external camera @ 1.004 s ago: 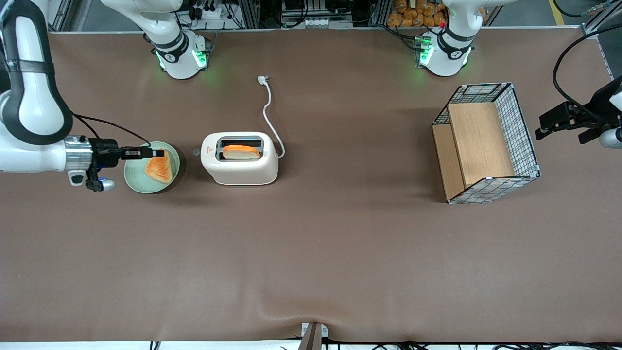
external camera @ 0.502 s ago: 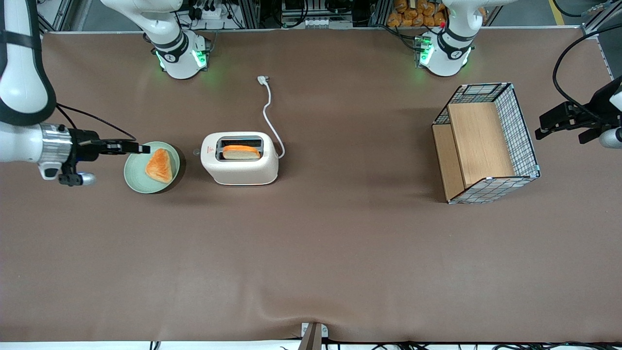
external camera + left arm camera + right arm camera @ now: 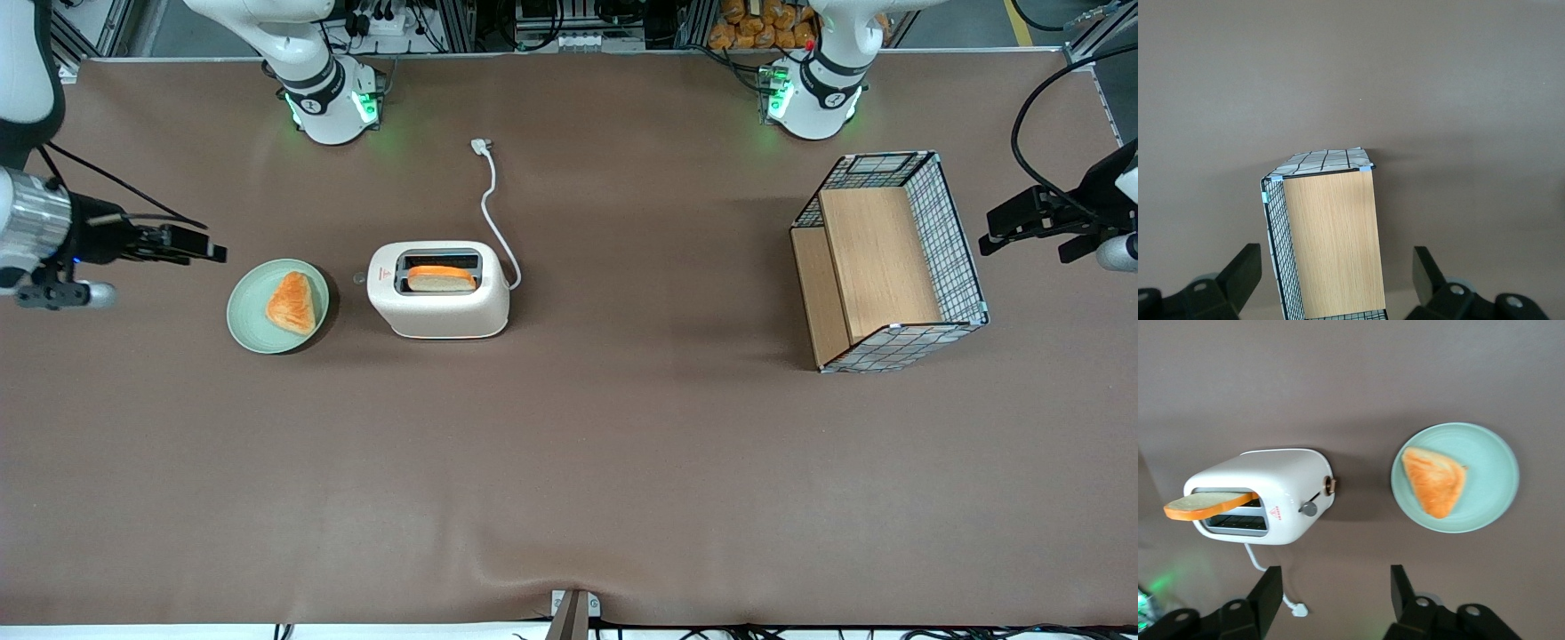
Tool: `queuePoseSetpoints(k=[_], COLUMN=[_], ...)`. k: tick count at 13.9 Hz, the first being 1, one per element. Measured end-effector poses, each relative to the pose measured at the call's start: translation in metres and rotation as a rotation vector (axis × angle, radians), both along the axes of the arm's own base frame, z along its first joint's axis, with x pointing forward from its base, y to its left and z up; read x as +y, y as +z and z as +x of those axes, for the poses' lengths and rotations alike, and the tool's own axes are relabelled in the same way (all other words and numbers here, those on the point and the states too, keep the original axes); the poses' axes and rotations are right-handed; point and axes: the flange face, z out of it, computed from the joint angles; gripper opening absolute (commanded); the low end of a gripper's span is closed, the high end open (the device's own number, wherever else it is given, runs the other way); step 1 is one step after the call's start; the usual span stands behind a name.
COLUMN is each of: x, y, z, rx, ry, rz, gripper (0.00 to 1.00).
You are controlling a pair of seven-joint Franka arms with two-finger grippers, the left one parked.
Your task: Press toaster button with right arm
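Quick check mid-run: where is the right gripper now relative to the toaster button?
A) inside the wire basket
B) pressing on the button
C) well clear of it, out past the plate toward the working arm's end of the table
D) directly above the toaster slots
C: the gripper hangs apart from the toaster button, with the plate lying between it and the toaster.

Cream toaster (image 3: 439, 291) — mint-green plate (image 3: 250, 327)
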Motion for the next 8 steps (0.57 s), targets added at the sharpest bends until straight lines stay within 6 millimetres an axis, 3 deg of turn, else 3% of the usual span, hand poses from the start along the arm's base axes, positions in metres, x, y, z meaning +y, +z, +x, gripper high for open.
queuePoseSetpoints(k=[3, 8], x=[0.002, 0.024], y=[0.025, 0.066], z=[-0.007, -0.023], rx=[-0.042, -0.109], ry=[0.024, 0.058], rz=[-0.068, -0.202], gripper=[1.0, 1.0])
